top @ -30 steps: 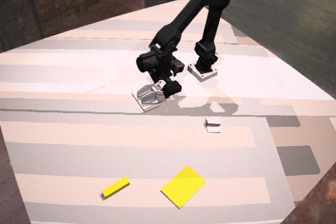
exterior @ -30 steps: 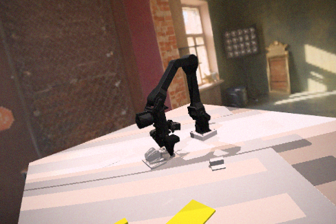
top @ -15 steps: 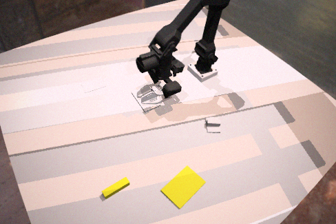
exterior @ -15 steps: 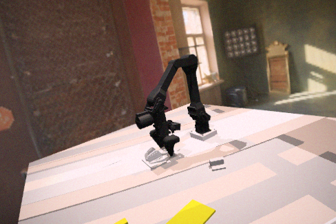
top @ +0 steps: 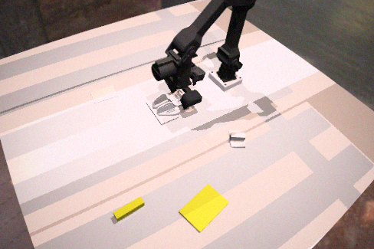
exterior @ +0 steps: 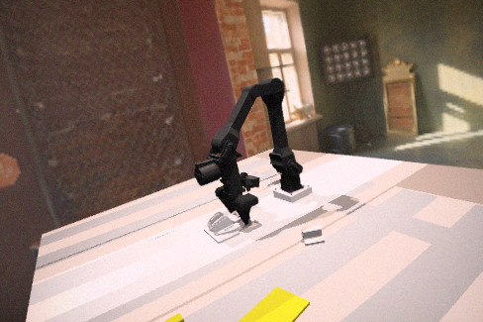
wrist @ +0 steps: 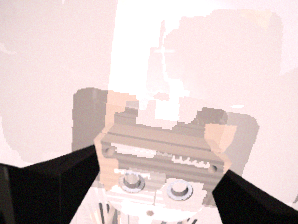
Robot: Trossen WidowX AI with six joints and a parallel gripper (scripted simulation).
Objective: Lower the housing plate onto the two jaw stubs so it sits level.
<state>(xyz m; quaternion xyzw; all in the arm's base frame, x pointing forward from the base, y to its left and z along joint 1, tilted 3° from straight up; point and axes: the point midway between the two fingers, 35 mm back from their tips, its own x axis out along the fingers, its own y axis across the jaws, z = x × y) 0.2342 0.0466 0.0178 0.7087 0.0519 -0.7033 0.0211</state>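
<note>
My gripper [top: 181, 94] [exterior: 235, 216] [wrist: 158, 157] points down over the rear of the jaw assembly. It is shut on the housing plate [wrist: 160, 139], a pale bar-like plate spanning the fingers, with a small hole near each end. Two round pins with rings [wrist: 132, 181] [wrist: 180, 190] show beside its lower edge in the wrist view. Two grey jaws [top: 161, 101] [top: 168, 110] lie side by side on a thin white base [top: 162, 121] [exterior: 218, 240]. The fingers hide much of the plate in the top and exterior views; its tilt and any contact with the stubs cannot be told.
A small white bracket-like part [top: 237, 137] [exterior: 312, 234] lies on the table to the right of the assembly. A yellow bar [top: 129, 208] and a flat yellow plate [top: 204, 208] [exterior: 277, 307] lie towards the front. A faint pale square [top: 104, 94] lies at the left.
</note>
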